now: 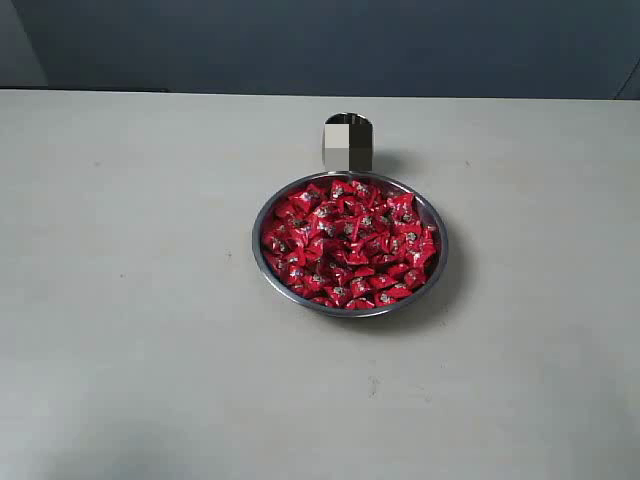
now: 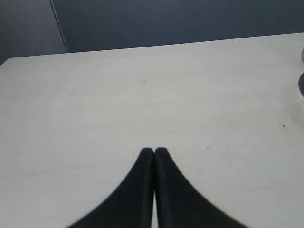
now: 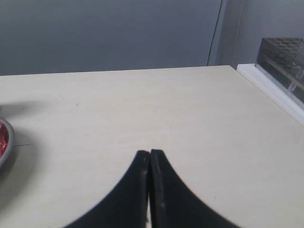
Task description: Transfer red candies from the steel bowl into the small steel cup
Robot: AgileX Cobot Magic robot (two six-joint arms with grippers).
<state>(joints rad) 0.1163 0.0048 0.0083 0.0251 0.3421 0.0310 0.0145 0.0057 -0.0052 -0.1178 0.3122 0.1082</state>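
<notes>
One steel bowl [image 1: 256, 243] | one small steel cup [image 1: 347, 145] | many red candies [image 1: 348, 240] | left tool [image 2: 154, 152], right tool [image 3: 150, 154]: both pressed together

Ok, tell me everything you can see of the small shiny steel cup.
The small shiny steel cup is a plain cylinder, taller than wide, its mirror-like wall showing light and dark patches. It stands upright on the pale table, just behind the wide shallow steel bowl; whether they touch is unclear. Its mouth looks dark, contents not visible.
</notes>
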